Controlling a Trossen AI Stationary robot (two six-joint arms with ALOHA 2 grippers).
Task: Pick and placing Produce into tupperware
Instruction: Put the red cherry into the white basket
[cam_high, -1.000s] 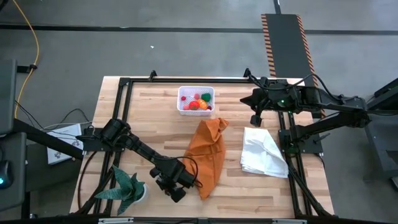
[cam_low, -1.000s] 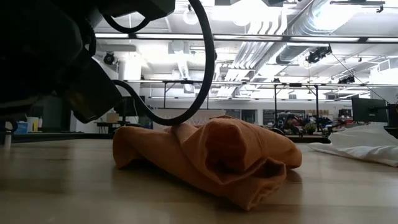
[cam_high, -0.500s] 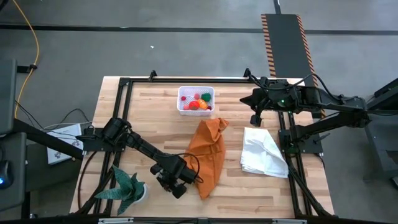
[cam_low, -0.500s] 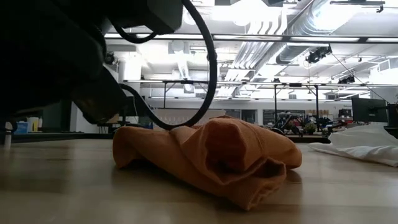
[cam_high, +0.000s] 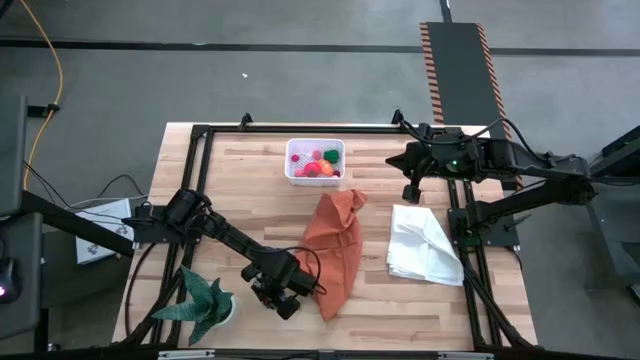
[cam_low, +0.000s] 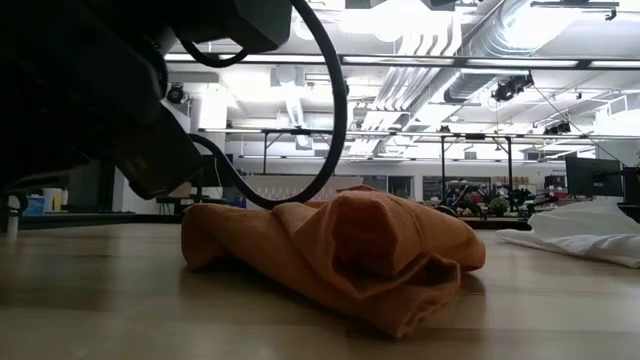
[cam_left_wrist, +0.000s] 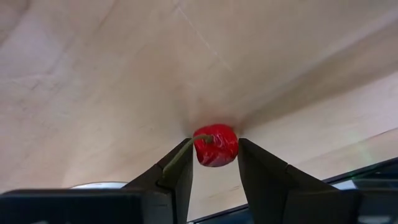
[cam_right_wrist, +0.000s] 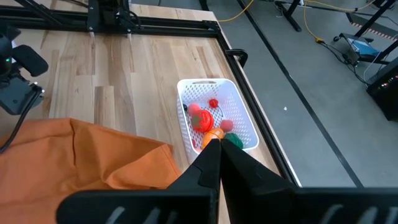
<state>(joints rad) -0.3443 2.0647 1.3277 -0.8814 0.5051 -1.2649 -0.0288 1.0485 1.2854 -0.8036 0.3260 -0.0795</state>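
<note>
In the left wrist view, a small red piece of produce (cam_left_wrist: 215, 145) with a thin green stem sits between the fingertips of my left gripper (cam_left_wrist: 214, 160), which is shut on it. That gripper (cam_high: 283, 300) points down at the table's near side, between the potted plant and the orange cloth. The white tupperware (cam_high: 315, 160) stands at the far middle of the table with several pieces of produce (cam_right_wrist: 208, 118) inside. My right gripper (cam_right_wrist: 217, 152) hangs shut and high at the far right, touching nothing. My left gripper pinches the red piece's two opposite sides (cam_left_wrist: 231, 147) between its two fingers, at their free ends. The fingers come slanting down from above. The green stem (cam_left_wrist: 185, 148) lies along one finger. Whether the piece rests on the wood, I cannot tell.
A crumpled orange cloth (cam_high: 333, 250) lies just right of my left gripper and a white cloth (cam_high: 425, 245) farther right. A green spiky potted plant (cam_high: 205, 305) stands at the near left corner. A black frame (cam_high: 200, 135) runs along the table's edges.
</note>
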